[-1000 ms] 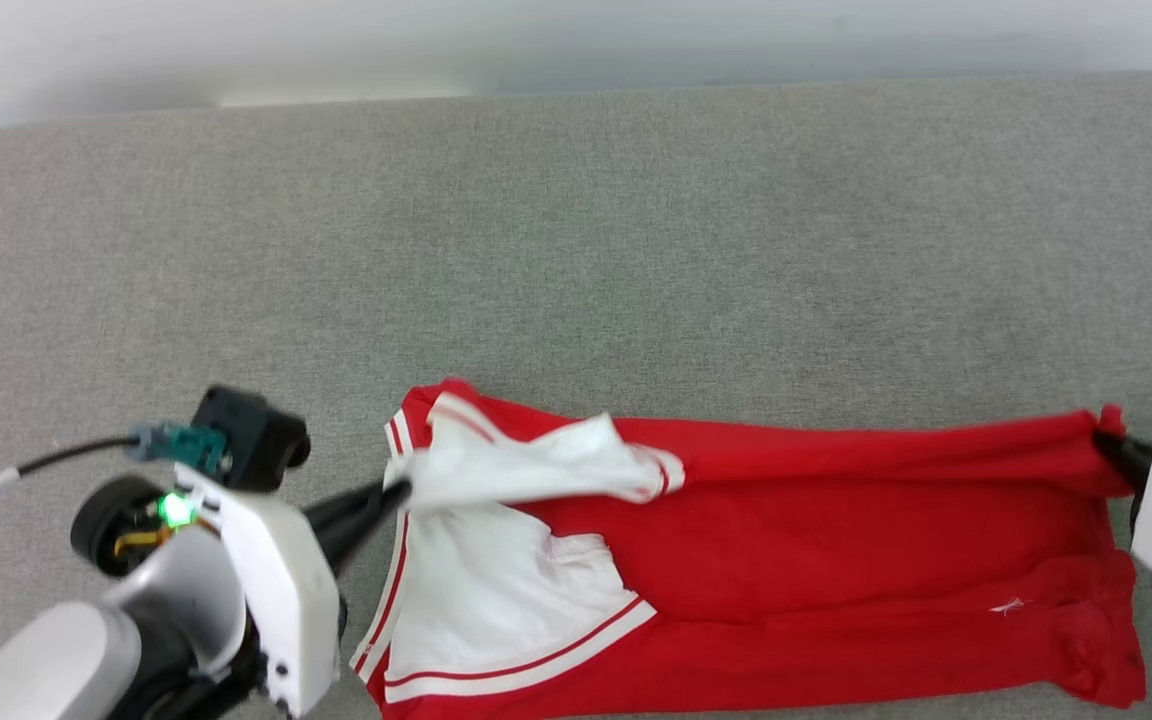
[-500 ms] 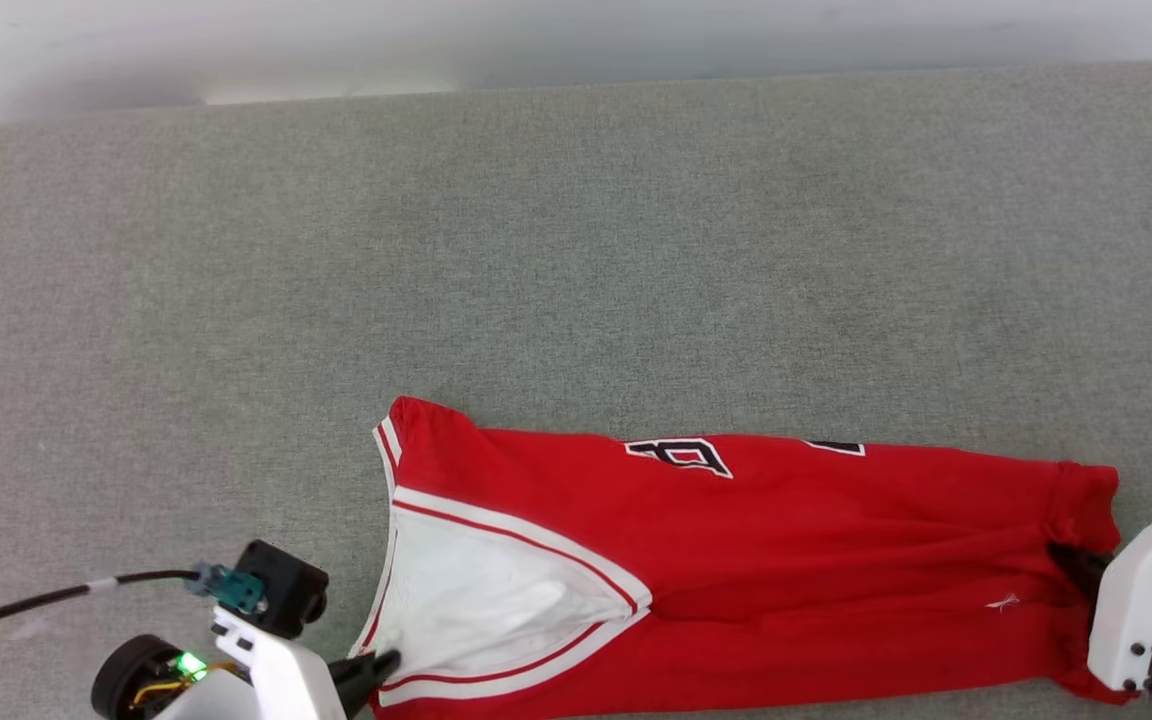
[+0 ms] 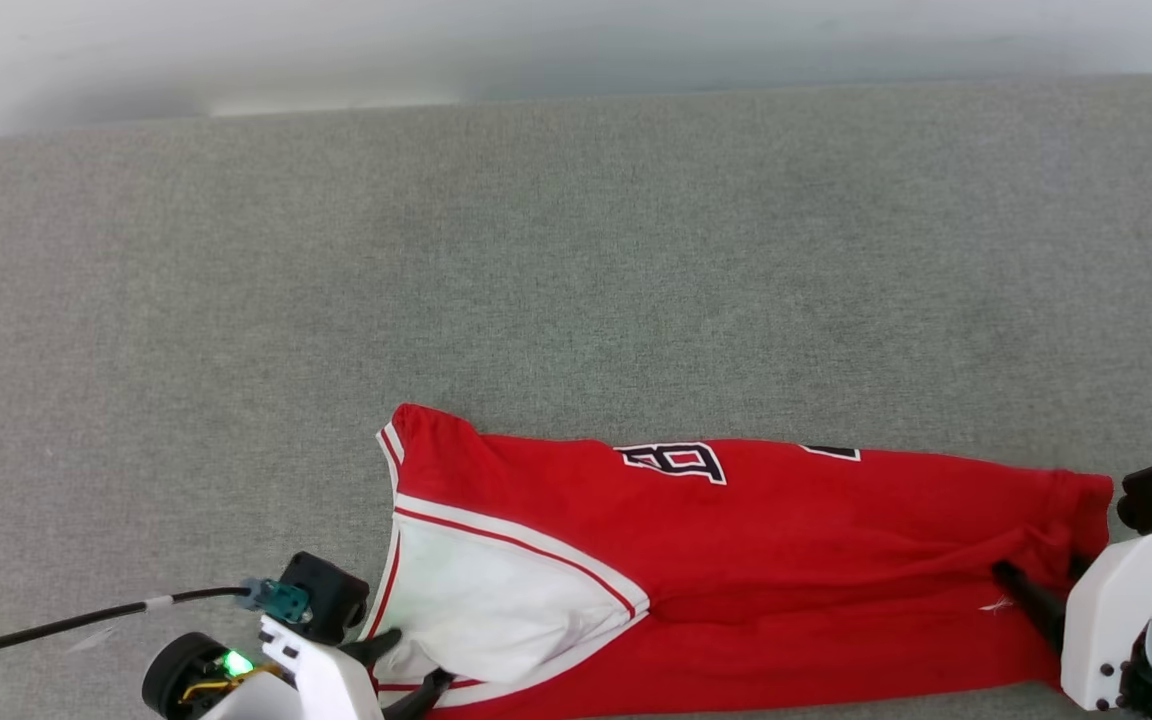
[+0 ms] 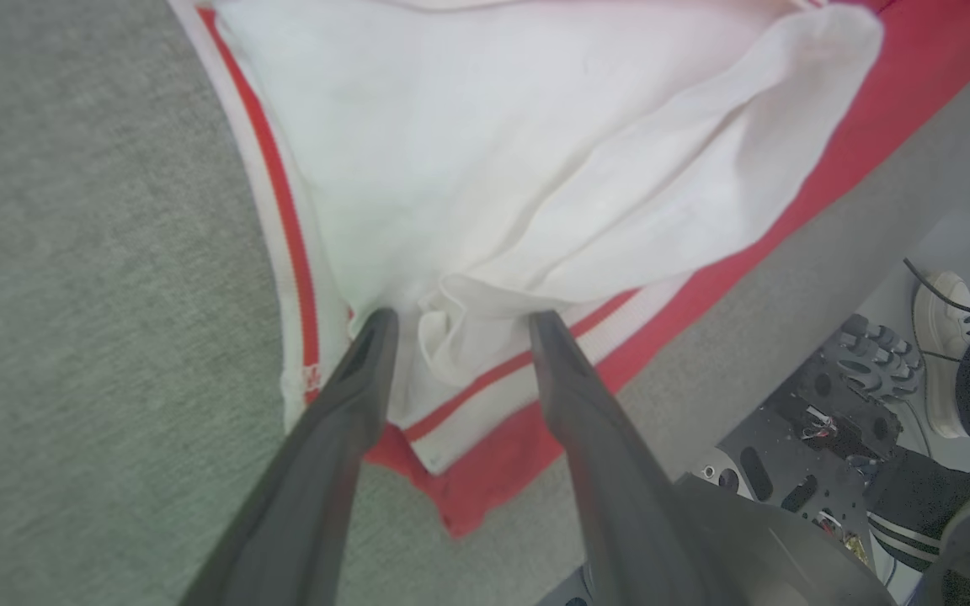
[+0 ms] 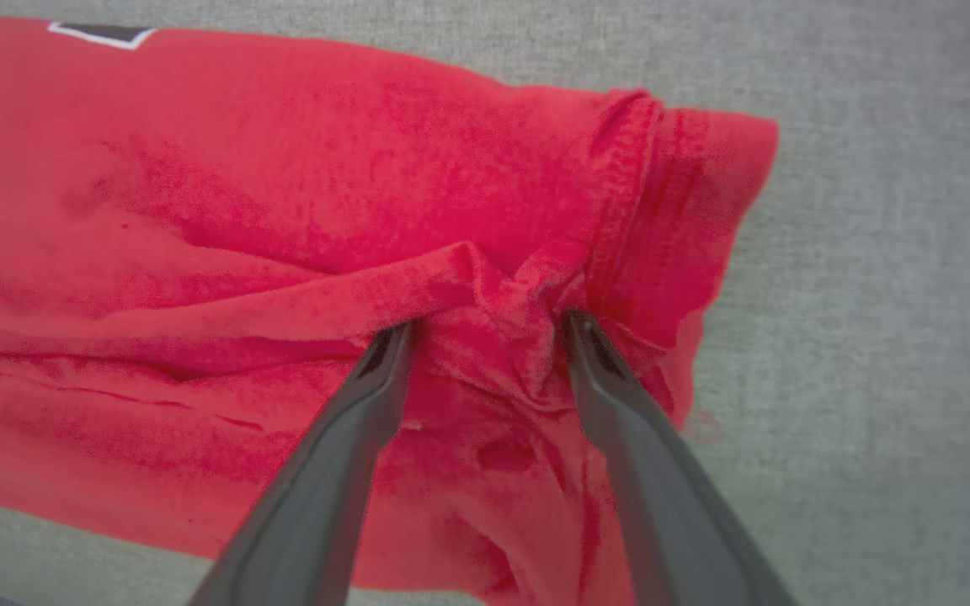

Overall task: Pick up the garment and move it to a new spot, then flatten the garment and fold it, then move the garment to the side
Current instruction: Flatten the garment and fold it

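Head view: the garment [image 3: 786, 560] lies in a long strip on the grey bench [image 3: 576, 250], between the left claw [image 3: 406, 665] at its white neck and the right claw [image 3: 1041, 585] at its hem, with lettering beyond both. Left wrist view: the left claw [image 4: 460, 318] gapes and grips nothing, the white cloth puckered between its tips; a white shoe [image 4: 940, 353] lies to its right. Right wrist view: the right claw [image 5: 487, 324] gapes likewise, red hem bunched between its tips.

A table [image 3: 576, 250] covered in grey-green woven fabric spreads wide, its far left corner rounded. Beyond its far edge runs a pale, blurred wall [image 3: 576, 40]. Past the near edge lies a light, smooth floor [image 4: 969, 236]. The lighting is soft and even.
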